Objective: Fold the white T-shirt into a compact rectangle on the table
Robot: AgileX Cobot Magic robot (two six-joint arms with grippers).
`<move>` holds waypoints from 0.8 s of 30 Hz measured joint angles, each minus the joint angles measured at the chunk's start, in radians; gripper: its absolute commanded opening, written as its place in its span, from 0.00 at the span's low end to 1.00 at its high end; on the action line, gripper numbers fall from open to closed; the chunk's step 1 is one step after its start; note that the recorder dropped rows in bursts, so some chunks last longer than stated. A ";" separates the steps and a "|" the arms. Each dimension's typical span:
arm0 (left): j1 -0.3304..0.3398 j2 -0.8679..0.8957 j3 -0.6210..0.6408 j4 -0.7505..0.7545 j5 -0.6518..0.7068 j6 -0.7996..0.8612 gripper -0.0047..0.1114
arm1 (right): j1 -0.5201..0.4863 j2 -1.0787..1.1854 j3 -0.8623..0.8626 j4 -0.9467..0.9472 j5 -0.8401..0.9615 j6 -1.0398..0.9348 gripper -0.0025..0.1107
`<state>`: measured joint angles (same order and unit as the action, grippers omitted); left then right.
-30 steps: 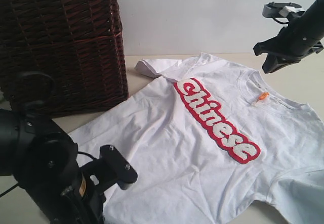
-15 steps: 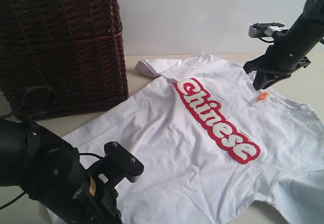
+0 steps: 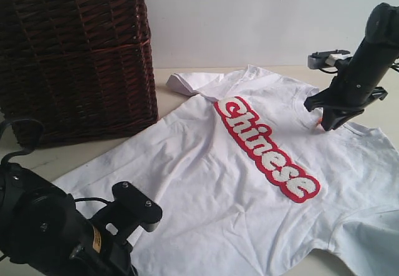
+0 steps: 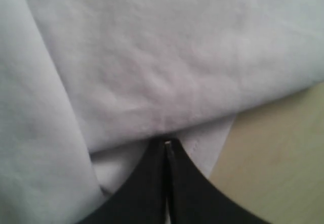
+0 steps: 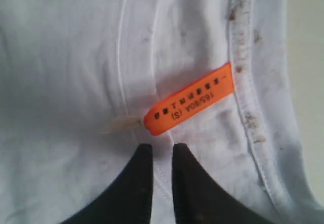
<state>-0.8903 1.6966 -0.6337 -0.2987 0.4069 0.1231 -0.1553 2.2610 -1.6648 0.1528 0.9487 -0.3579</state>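
Jaws of left gripper (image 4: 166,144) pinch hem of white cotton T-shirt (image 3: 206,182); right gripper (image 5: 161,149) jaws, narrowly parted, rest at collar. Grasping step; next likely close, lift, fold.

Soft matt white T-shirt (image 3: 237,195), rough wicker basket (image 3: 75,58), smooth wood-grain tabletop (image 3: 81,154).
The cloth is lightly creased; its lettering (image 3: 268,148) is fuzzy white pile edged in red. The orange tag (image 5: 190,99) looks smooth, with black print. The basket's dark woven canes carry a faint sheen.

Soft, even, bright light, faint shadows; the white T-shirt (image 3: 206,164) nearly overexposed; left wrist view blurred, right sharper.
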 measured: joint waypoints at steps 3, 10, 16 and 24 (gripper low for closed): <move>0.000 0.000 0.002 0.000 -0.004 0.000 0.04 | 0.000 0.027 0.000 -0.026 0.015 0.002 0.02; 0.000 -0.005 0.002 -0.002 0.063 0.011 0.04 | 0.010 0.039 -0.006 -0.153 0.005 0.153 0.02; -0.018 -0.039 0.038 -0.008 0.142 0.030 0.04 | 0.011 0.041 -0.006 -0.213 -0.030 0.204 0.02; -0.058 -0.183 0.071 -0.086 0.256 0.115 0.04 | 0.011 0.042 -0.006 -0.231 -0.046 0.211 0.02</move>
<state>-0.9482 1.5134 -0.5629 -0.3847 0.6632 0.2379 -0.1443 2.3035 -1.6706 -0.0778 0.9030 -0.1469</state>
